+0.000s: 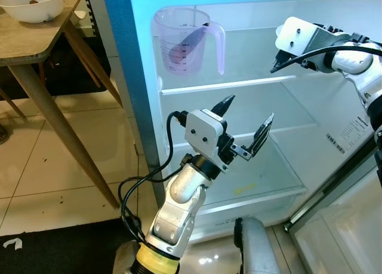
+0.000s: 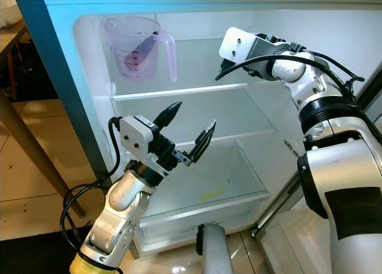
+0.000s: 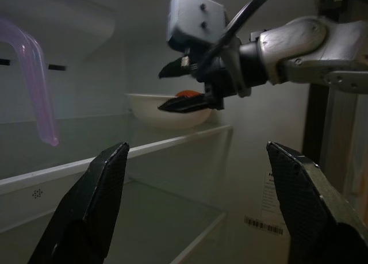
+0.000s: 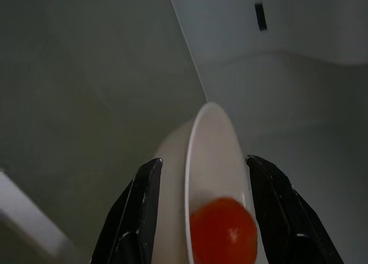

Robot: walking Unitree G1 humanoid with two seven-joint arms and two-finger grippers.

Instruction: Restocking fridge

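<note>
Right pincer (image 4: pixel 198 212) open astride white bowl (image 3: pixel 167 110) rim on upper fridge shelf (image 3: pixel 172 143), left pincer (image 1: pixel 248 122) wide open, empty

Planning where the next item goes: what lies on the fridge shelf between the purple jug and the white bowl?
Nothing: in the left wrist view the glass shelf is bare between the purple jug and the white bowl.

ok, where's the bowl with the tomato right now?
The bowl sits on the fridge's upper glass shelf, right of the purple measuring jug, with the right gripper at its rim, jaws either side of it.
</note>
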